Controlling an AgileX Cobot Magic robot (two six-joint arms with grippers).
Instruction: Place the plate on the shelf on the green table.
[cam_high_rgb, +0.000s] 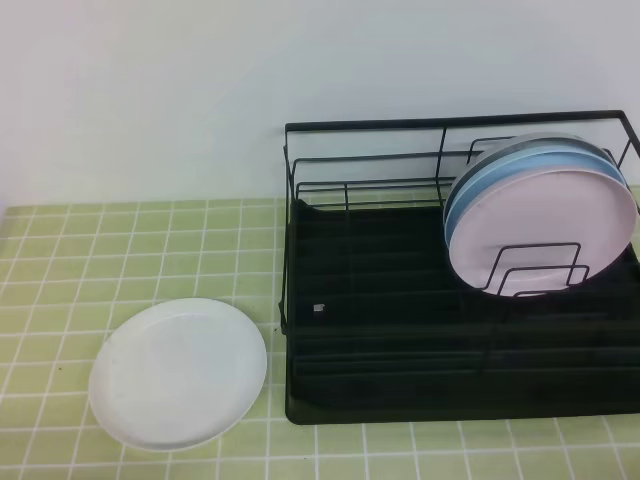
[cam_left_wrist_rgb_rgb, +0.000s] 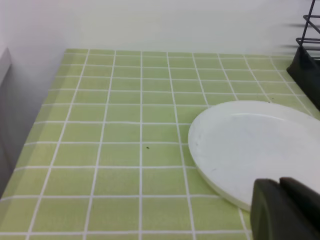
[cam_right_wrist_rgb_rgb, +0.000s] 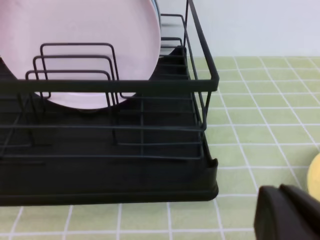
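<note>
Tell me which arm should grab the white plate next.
Left, probably. The white plate lies flat on the green table, left of the shelf, and shows at the right of the left wrist view beside the left gripper. The right wrist view shows the shelf with a pink plate in it, the green table and part of a yellow object.

Only a corner of each gripper showed: the left gripper (cam_left_wrist_rgb_rgb: 287, 210) and the right gripper (cam_right_wrist_rgb_rgb: 290, 212) were matte black, smooth and rounded, each with 1 shallow seam

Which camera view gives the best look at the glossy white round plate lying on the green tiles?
The exterior high view: the glossy white round plate shows whole, flat on the green tiled table left of the black wire dish rack. The left wrist view crops its right side; the right wrist view misses it.
</note>
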